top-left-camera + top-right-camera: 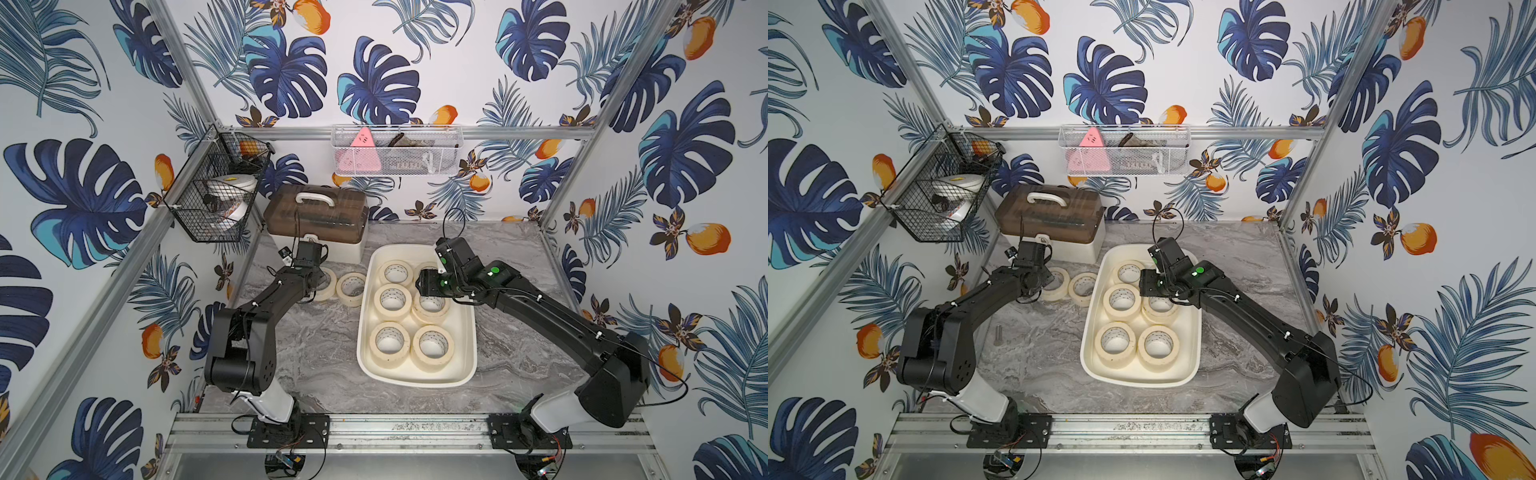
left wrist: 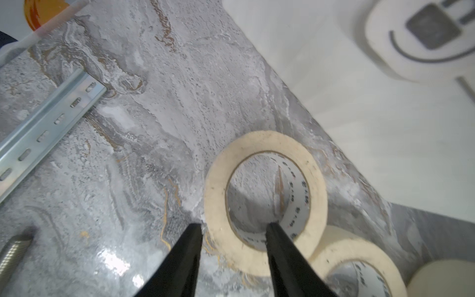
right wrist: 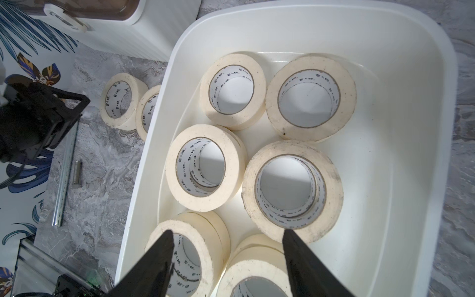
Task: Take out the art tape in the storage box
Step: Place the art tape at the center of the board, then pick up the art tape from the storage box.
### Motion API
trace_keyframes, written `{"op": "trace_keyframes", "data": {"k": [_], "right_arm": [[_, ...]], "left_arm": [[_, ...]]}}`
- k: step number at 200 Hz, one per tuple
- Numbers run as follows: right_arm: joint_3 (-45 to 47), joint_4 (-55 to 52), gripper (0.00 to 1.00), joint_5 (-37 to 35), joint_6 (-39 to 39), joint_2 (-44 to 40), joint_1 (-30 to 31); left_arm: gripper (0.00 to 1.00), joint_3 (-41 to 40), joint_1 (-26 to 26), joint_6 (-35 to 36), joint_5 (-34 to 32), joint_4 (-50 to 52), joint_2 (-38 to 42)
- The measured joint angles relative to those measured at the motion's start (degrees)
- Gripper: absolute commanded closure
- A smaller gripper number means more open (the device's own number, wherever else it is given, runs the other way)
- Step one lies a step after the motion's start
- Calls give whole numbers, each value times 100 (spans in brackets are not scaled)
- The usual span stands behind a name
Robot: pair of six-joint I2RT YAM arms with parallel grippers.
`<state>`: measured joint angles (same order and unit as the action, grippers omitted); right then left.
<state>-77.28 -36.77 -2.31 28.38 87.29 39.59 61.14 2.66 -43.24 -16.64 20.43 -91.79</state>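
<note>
Most of the art tape (image 3: 203, 168) lies flat in the storage box (image 3: 411, 154), in six cream stacks with cores up, some two rolls high. The right tool (image 3: 228, 231) hangs above them with its jaws spread wide and empty. One stack is under each fingertip and four more are ahead. A strip of bare box floor runs along the long wall on the side toward the right arm's base, which leaves room beside the stacks.

Two more rolls rest on the table (image 2: 154, 128) outside the box. The left tool (image 2: 234, 226) hangs above the nearer roll (image 2: 318, 190), neither finger in the core, jaws parted and not pinching. The second roll (image 2: 359, 249) lies just beside it. The white case (image 2: 359, 115) stands close beyond. Open table stretches from the outer finger to a metal rail (image 2: 48, 126).
</note>
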Motion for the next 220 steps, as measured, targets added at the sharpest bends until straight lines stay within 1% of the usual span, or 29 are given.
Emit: {"op": "trace_keyframes", "data": {"k": [8, 30, 60, 87, 126, 153, 186, 220], "right_arm": [[13, 79, 31, 33, -68, 107, 0], [-13, 330, 32, 166, -247, 479, 24], [-345, 415, 33, 184, -535, 1108, 155], [-621, 448, 33, 111, -756, 1604, 243], [-933, 439, 33, -179, -968, 2240, 267], [-1097, 402, 35, -365, -1045, 2562, 262], [-1263, 367, 42, -535, -1130, 2796, 264], [-1370, 376, 58, -614, -1235, 2997, 245]], "left_arm": [[46, -11, 26, 92, 157, 61, 166], [38, 2, 170, 289, 579, 229, 632], [29, 155, 428, 457, 1023, 527, 1154], [27, 195, 671, 605, 1366, 758, 1587], [21, 424, 1110, 782, 1585, 1180, 1958], [22, 407, 1333, 881, 1617, 1357, 2232], [24, 260, 1499, 1012, 1499, 1438, 2476], [24, 114, 1572, 1034, 1384, 1515, 2627]]}}
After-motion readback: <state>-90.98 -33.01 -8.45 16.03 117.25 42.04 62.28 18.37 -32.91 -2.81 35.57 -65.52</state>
